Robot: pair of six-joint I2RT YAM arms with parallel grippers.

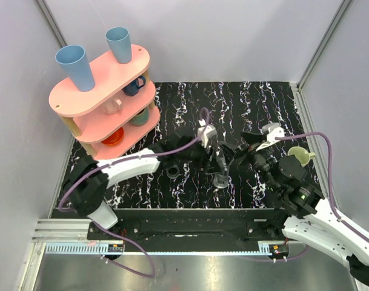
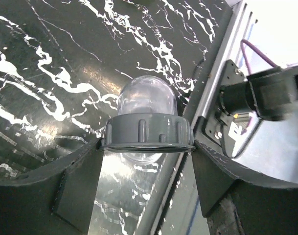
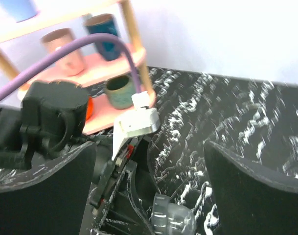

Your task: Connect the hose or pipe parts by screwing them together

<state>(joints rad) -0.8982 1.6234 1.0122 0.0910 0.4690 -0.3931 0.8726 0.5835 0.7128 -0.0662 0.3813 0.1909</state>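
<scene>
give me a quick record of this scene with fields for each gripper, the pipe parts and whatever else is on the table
left gripper: closed on the ribbed collar of the dark grey plastic pipe fitting with a clear dome
right gripper: open, empty, facing the left gripper
nut: dark grey plastic ring-shaped nut, loose on the black white-veined table, left of the held fitting
parts joined: no
background: pink three-tier shelf holding cups, far left

Left arm [image 1: 129, 167] reaches toward the middle, the left pincer [image 2: 146, 147] clamped on the ribbed collar of the coupling [image 2: 148, 132]; right arm [image 1: 317, 218] angles inward, the right pincer [image 3: 149, 147] spread wide and empty.
</scene>
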